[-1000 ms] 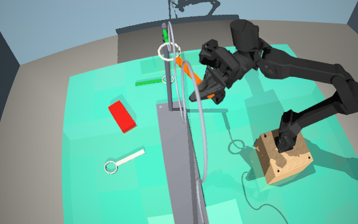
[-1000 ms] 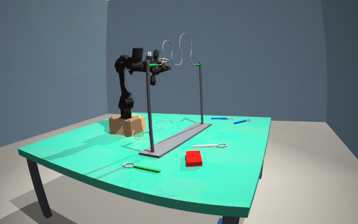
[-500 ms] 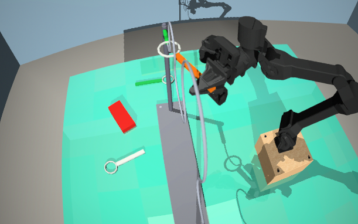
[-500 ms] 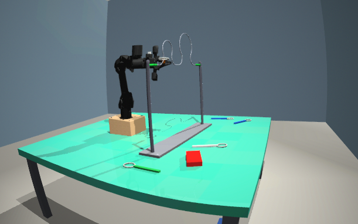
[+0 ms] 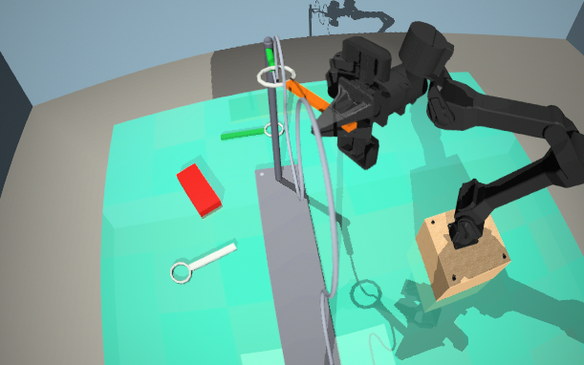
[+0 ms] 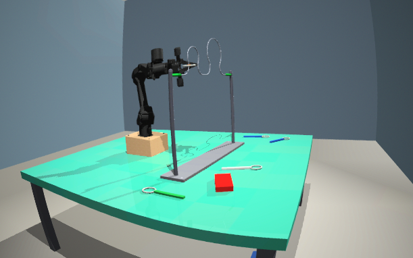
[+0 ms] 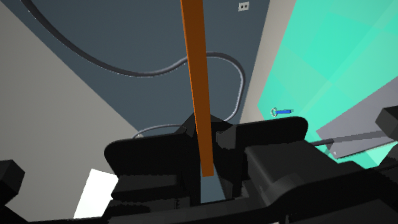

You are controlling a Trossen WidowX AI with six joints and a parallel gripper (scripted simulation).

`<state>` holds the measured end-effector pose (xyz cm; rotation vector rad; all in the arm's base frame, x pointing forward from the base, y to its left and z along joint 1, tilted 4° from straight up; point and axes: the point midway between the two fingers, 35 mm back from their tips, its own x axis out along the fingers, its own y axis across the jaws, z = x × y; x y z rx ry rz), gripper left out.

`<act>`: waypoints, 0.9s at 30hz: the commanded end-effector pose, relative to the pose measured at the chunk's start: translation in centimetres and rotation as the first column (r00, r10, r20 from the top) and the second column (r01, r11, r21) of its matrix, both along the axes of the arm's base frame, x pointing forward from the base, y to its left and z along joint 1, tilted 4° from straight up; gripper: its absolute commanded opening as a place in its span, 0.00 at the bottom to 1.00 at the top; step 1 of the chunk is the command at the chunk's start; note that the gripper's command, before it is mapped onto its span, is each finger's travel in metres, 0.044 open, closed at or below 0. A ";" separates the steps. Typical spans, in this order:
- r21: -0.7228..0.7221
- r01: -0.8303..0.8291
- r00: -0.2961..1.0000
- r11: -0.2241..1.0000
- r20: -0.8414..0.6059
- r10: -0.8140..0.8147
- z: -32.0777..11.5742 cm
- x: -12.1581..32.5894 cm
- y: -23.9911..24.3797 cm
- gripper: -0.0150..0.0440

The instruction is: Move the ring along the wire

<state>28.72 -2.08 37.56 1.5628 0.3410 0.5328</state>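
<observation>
The white ring (image 5: 259, 76) is around the grey wire (image 5: 335, 210) (image 6: 220, 54) (image 7: 242, 85), at its first rising stretch beyond the near green part (image 5: 270, 56) (image 6: 176, 74). It looks nearly flat and edge-on in the exterior view; contact with the wire cannot be told. My gripper (image 5: 318, 126) (image 6: 196, 65) is shut on the orange handle (image 5: 308, 95) (image 7: 196, 65), on the robot's side. In the top view a wire loop passes in front of the handle; the gap there is unclear. The far green part (image 6: 228, 74) meets the far post (image 6: 232, 108).
The near post (image 5: 274, 124) (image 6: 172, 118) stands on a grey base plate (image 5: 292, 268) (image 6: 207, 159). A red block (image 5: 198, 188) (image 6: 224, 182), a green-handled ring (image 5: 242, 134) (image 6: 169, 194) and a white-handled ring (image 5: 213, 256) (image 6: 236, 168) lie beside it. Two blue-handled rings lie farther back.
</observation>
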 end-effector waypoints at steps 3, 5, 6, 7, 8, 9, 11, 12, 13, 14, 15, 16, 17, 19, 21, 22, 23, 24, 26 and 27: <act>0.065 -0.001 1.000 0.998 0.007 0.001 1.5 -0.2 -0.1 0.00; 0.085 -0.003 1.000 0.996 0.007 0.003 1.8 -0.2 -0.1 0.00; 0.095 -0.004 1.000 0.996 0.006 0.003 2.0 -0.2 -0.2 0.00; 0.104 -0.005 1.000 0.995 0.006 0.004 2.2 -0.3 -0.2 0.00; 0.114 -0.006 1.000 0.993 0.006 0.005 2.4 -0.3 -0.2 0.00; 0.124 -0.006 1.000 0.992 0.006 0.006 2.6 -0.3 -0.3 0.00; 0.141 -0.008 1.000 0.990 0.005 0.007 3.0 -0.3 -0.4 0.00; 0.147 -0.008 1.000 0.989 0.005 0.008 3.1 -0.3 -0.4 0.00; 0.152 -0.009 1.000 0.988 0.005 0.008 3.3 -0.3 -0.5 0.00; 0.157 -0.009 1.000 0.988 0.005 0.009 3.4 -0.3 -0.5 0.00; 0.158 -0.010 1.000 0.987 0.004 0.009 3.5 -0.4 -0.6 0.00; 0.157 -0.009 1.000 0.988 0.004 0.009 3.6 -0.4 -0.6 0.00; 0.156 -0.009 1.000 0.988 0.004 0.009 3.7 -0.4 -0.6 0.00; 0.152 -0.009 1.000 0.988 0.004 0.009 3.8 -0.4 -0.7 0.00; 0.147 -0.009 1.000 0.989 0.004 0.008 3.9 -0.4 -0.7 0.00; 0.141 -0.008 1.000 0.990 0.005 0.008 3.9 -0.4 -0.7 0.00; 0.132 -0.008 1.000 0.991 0.005 0.007 3.9 -0.4 -0.7 0.00; 0.123 -0.007 1.000 0.992 0.005 0.006 3.9 -0.4 -0.8 0.00; 0.100 -0.005 1.000 0.995 0.005 0.005 3.9 -0.4 -0.8 0.00; 0.089 -0.004 1.000 0.996 0.006 0.004 3.8 -0.4 -0.8 0.00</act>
